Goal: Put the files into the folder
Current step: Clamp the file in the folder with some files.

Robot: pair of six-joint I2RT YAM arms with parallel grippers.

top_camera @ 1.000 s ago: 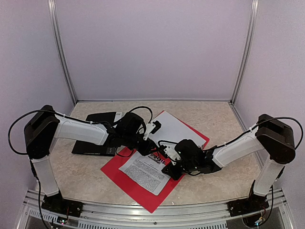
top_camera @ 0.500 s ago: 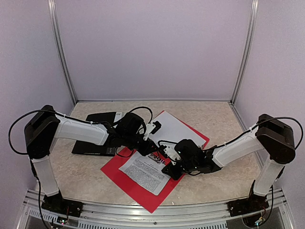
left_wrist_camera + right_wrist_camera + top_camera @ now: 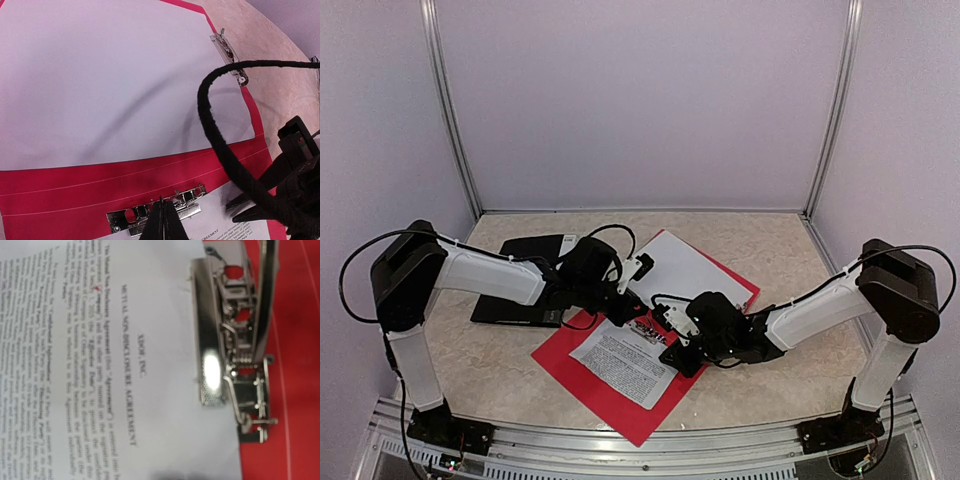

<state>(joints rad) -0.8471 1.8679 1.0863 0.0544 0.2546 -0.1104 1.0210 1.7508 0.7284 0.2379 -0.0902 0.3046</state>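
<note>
Folder (image 3: 560, 362): red, open flat, near corner close to the table's (image 3: 790, 255) front edge.
Printed sheet (image 3: 623, 360): on the near half, top edge under metal clip (image 3: 225, 355).
Right gripper (image 3: 668, 343): low at the sheet's right edge; slightly open.
Left gripper (image 3: 162, 222): fingertips pressed together at the clip.
Blank sheet (image 3: 115, 80): on the far half, red border showing.
Far right: bare tabletop to the walls.

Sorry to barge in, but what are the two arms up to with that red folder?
Both are at the open red folder. A printed sheet lies on its near half, top edge under the metal clip; a blank sheet lies on the far half. The left gripper is shut, tips at the clip. The right gripper is beside it, over the printed sheet.
</note>
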